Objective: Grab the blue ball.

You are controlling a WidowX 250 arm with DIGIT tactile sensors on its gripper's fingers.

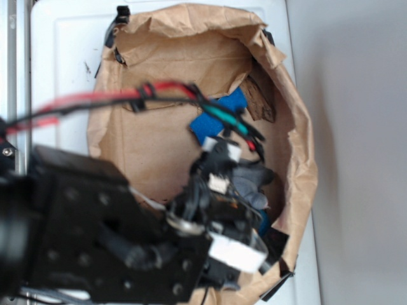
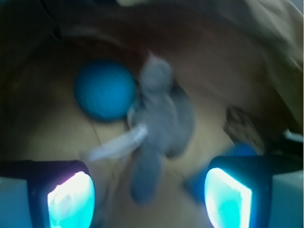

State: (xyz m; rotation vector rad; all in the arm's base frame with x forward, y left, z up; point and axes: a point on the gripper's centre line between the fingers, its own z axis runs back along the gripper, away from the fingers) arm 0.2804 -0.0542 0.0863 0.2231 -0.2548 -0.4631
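Exterior view high overhead, looking straight down into the bag [image 1: 191, 57] from behind the arm [image 1: 95, 229], wrist view close and blurred, aimed down between its fingers [image 2: 71, 199] at the bag floor, both views sharing the plush [image 2: 161, 118] and bag interior.

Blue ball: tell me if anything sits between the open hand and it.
Nothing lies directly across the path. In the wrist view the blue ball sits ahead and left of the hand, whose fingers are spread wide with nothing between them. The grey plush toy lies close against the ball's right side and could get caught in a grasp.
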